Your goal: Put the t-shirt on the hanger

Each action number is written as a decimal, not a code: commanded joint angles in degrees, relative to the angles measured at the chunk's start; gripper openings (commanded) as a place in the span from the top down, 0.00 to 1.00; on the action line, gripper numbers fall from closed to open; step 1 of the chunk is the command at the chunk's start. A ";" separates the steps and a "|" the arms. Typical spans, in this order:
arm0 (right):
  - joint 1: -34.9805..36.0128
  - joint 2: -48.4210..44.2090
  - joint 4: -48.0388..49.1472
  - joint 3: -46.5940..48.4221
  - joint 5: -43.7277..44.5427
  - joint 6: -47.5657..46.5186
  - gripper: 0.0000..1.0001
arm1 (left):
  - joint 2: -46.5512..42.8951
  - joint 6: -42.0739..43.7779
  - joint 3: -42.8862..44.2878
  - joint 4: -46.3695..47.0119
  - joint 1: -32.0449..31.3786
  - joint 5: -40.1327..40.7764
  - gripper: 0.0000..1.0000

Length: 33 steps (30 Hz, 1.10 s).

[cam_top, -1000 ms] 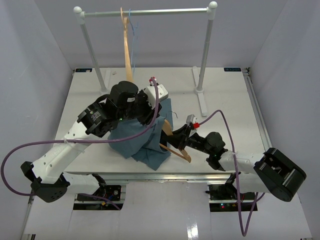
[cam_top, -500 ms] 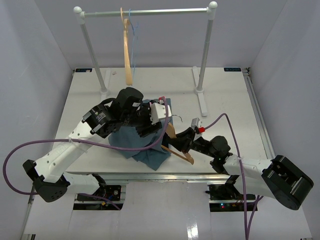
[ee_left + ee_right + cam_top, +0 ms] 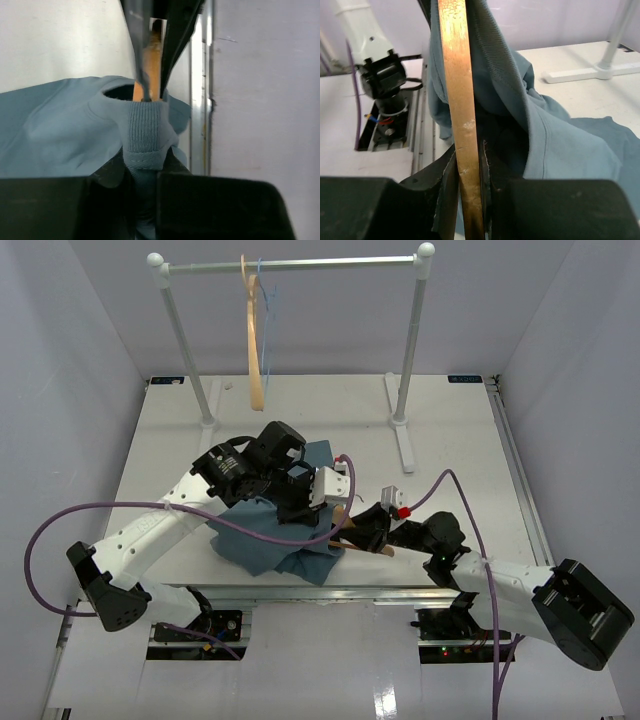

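The teal-blue t-shirt point(image 3: 262, 535) lies bunched at the table's near middle. My left gripper point(image 3: 330, 492) is shut on its ribbed collar point(image 3: 145, 131). In the left wrist view the collar opening sits just before the wooden hanger point(image 3: 151, 70). My right gripper point(image 3: 362, 530) is shut on a wooden arm of the hanger point(image 3: 459, 100), which shows as a short stub in the top view point(image 3: 368, 546). Shirt cloth point(image 3: 560, 145) drapes over that arm on its right side. The hanger's hook shows as a thin curved wire by my left gripper.
A clothes rack point(image 3: 290, 262) stands at the back, its right foot point(image 3: 405, 445) on the table. Another wooden hanger point(image 3: 252, 340) and a thin blue wire hanger point(image 3: 268, 295) hang on its rail. The table's near edge rail point(image 3: 330, 590) runs just below the shirt.
My left arm has moved lower and nearer, pulling the collar and shirt toward the hanger. My right gripper has drawn the hanger a little nearer; more of it is now covered by cloth.
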<state>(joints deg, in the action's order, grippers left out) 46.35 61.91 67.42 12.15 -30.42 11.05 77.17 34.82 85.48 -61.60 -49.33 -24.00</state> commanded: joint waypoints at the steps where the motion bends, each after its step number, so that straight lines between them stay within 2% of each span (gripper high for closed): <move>1: 0.43 -0.79 22.30 4.06 -2.05 -1.79 0.92 | 1.02 0.85 0.33 -0.25 0.02 -7.74 1.00; 3: 0.24 -0.39 20.41 4.55 -1.50 -2.60 0.92 | 1.22 0.86 -0.13 -0.80 -0.07 -8.87 1.00; 7: -1.29 -0.78 16.94 4.67 2.12 -3.49 0.89 | -0.31 -1.49 -2.50 2.97 0.02 -6.22 1.00; 10: -1.96 -2.92 11.90 4.44 7.70 -3.81 0.69 | -2.80 -4.22 -5.62 8.06 0.02 -0.82 1.00; 12: -2.05 -4.34 8.52 4.73 13.34 -3.66 0.52 | -5.09 -6.08 -8.30 11.92 0.11 3.07 1.00; 17: -2.05 -9.34 -6.42 7.47 24.97 -2.17 0.26 | -8.25 -10.35 -11.86 15.40 0.11 9.01 1.00; 18: -2.05 -10.41 -10.29 8.33 27.70 -1.03 0.24 | -9.32 -11.70 -13.14 17.02 0.11 9.94 1.00; 20: -2.05 -12.14 -16.33 9.28 33.21 0.61 0.25 | -10.96 -12.83 -14.87 18.33 0.11 11.66 1.00; 22: -2.05 -13.85 -18.43 9.25 34.98 2.44 0.25 | -11.90 -14.30 -15.74 19.59 0.11 12.68 1.00; 24: -2.05 -15.43 -20.92 8.74 36.97 4.06 0.30 | -13.45 -16.39 -16.60 20.89 0.11 14.44 1.00; 29: -1.96 -16.97 -25.27 6.80 38.93 7.92 0.34 | -17.20 -21.21 -18.83 25.29 0.02 19.04 1.00; 33: -1.96 -14.80 -27.76 7.21 38.66 10.03 0.36 | -18.49 -23.79 -19.76 27.10 0.11 18.77 1.00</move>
<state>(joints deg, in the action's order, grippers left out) 44.36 45.63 43.14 19.29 5.71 17.16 61.58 16.02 66.30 -40.26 -49.15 -7.31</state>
